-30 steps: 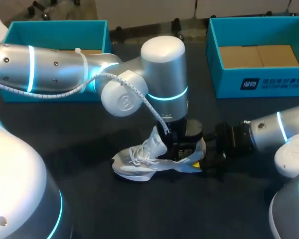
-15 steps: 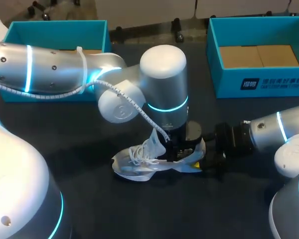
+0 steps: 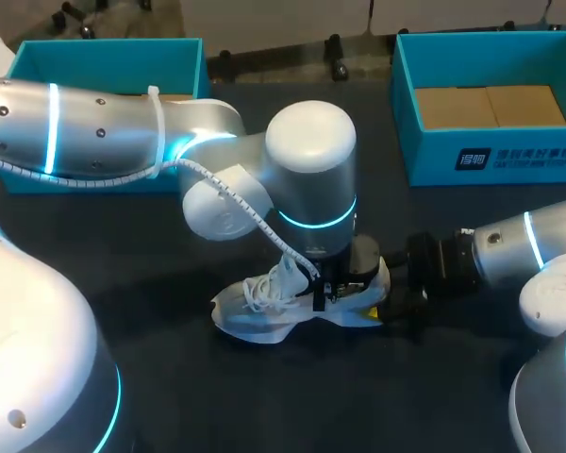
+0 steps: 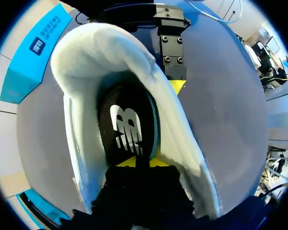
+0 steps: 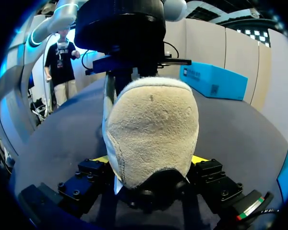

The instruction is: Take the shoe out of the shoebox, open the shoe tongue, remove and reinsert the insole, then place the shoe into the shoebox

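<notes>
Got the left gripper (image 4: 137, 162) down inside the shoe (image 3: 250, 321), tips pinched narrow on the black insole (image 4: 127, 127). Clamping the heel (image 5: 151, 110) from both sides with the right gripper (image 5: 151, 160), toe (image 3: 228, 316) pointing away from it, off to the left. White laced sneaker, tongue (image 3: 291, 269) up, sitting on the table (image 3: 170, 377) between the left shoebox (image 3: 104, 52) and the right shoebox (image 3: 434, 156).

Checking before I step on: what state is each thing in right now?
shoe: on the table, outside both boxes
insole: lying inside the shoe
left gripper: in the shoe's opening, at the insole; grip unclear
right gripper: shut on the shoe's heel
left box: open
right box: open, no shoe inside
</notes>
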`<state>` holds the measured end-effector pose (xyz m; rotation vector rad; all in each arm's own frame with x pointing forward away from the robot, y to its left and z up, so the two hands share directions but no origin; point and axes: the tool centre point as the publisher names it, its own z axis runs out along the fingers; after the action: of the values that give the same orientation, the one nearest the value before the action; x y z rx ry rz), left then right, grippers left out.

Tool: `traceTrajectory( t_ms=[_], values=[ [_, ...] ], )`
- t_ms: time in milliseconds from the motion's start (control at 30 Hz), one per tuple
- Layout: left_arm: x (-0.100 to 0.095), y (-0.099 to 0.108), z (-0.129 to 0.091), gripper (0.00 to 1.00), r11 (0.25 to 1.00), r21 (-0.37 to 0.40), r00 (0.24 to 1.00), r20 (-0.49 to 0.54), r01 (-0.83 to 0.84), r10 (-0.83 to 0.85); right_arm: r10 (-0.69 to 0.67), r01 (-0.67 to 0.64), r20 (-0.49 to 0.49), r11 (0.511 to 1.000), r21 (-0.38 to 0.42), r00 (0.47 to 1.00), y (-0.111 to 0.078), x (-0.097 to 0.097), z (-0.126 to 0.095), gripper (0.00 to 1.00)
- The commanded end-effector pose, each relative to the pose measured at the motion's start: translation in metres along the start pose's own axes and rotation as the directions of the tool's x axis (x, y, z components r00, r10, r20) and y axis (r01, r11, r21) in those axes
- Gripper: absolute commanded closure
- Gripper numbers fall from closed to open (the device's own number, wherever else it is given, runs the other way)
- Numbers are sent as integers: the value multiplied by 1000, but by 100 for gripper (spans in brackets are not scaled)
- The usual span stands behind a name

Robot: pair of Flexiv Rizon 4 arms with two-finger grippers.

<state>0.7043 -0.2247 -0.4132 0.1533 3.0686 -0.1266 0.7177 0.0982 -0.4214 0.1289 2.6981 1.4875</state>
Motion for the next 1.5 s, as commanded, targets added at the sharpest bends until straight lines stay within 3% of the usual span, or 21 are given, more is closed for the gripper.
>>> traceTrajectory(
  t_ms=[33,567,1233,1500],
  values=[
    [4,4,71,100,1000,-12,1000,9,6,-5,2,-2,1,1000,6,1000,-1,1,6,100],
    [5,10,30,100,999,17,999,17,30,-30,2,-2,1,1000,6,1000,-1,1,6,100],
    [2,12,-2,100,995,95,1000,-4,30,-30,2,-2,1,1000,6,1000,-1,1,6,100],
    [4,16,-10,100,995,93,1000,-1,28,-28,2,-2,1,1000,6,1000,-1,1,6,100]
  ],
)
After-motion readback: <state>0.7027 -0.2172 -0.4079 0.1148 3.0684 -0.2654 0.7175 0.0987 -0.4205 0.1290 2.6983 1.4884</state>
